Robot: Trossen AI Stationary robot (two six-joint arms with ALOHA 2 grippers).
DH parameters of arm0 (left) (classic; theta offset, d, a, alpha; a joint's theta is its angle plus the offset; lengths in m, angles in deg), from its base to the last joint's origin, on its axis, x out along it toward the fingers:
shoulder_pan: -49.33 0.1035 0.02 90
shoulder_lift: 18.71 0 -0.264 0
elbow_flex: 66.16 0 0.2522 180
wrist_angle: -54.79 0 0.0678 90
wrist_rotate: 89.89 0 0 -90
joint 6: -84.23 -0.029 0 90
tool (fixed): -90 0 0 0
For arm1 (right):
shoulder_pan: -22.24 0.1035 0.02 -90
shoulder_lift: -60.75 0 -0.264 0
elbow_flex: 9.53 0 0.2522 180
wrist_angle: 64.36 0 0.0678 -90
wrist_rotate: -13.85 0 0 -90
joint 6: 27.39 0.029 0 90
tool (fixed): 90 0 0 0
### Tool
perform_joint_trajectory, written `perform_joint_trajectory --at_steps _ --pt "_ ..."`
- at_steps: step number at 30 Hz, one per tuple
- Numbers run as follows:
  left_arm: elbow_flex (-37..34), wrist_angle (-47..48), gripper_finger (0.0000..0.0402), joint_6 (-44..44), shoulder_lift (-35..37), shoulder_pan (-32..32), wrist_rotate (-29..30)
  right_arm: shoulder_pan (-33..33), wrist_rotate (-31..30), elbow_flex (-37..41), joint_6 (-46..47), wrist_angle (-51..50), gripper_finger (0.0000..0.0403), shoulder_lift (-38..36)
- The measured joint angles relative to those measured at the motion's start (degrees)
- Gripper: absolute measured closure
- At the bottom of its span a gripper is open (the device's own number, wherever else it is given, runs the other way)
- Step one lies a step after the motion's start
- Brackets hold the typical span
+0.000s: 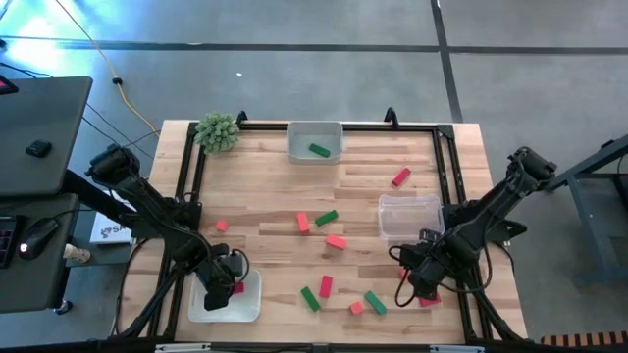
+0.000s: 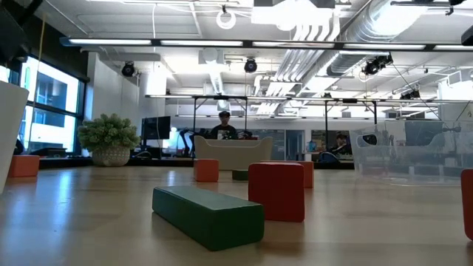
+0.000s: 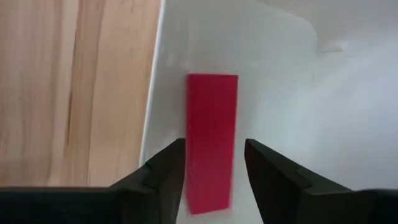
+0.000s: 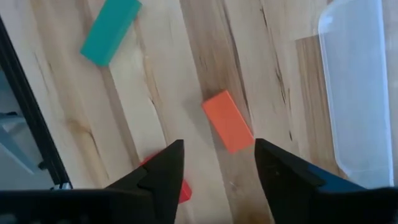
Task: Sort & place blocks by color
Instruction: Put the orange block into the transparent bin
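My left gripper point(image 1: 224, 281) hangs open over the white tray point(image 1: 211, 309) at the near left. Its fingers stand on either side of a red block point(image 3: 211, 140) that lies flat on the tray floor; a gap shows beside one finger. My right gripper point(image 1: 416, 281) is open and empty above the table at the near right, with a coral block point(image 4: 228, 120) just ahead of it and a red block point(image 4: 182, 188) partly behind one finger. Several more red, coral and green blocks lie on the table, such as a green one point(image 1: 327, 218).
A white tray point(image 1: 302, 147) at the far edge holds a green block point(image 1: 319, 150). A clear container point(image 1: 409, 216) stands at the right. A spiky green plant ball point(image 1: 217, 130) sits at the far left corner. A black frame point(image 1: 186, 186) edges the table. A person point(image 2: 224, 125) sits far behind.
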Motion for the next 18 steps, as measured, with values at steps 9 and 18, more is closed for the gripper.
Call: perform_joint_trajectory --at_steps 9,18 --pt "0.0 -0.1 0.0195 1.4 0.0 3.0 -7.0 0.0 -0.1 0.0 -8.7 0.3 0.0181 4.4" --pt "0.0 -2.8 0.0197 0.8 0.0 3.5 -8.4 0.0 -0.2 0.0 -13.1 0.3 0.0181 9.7"
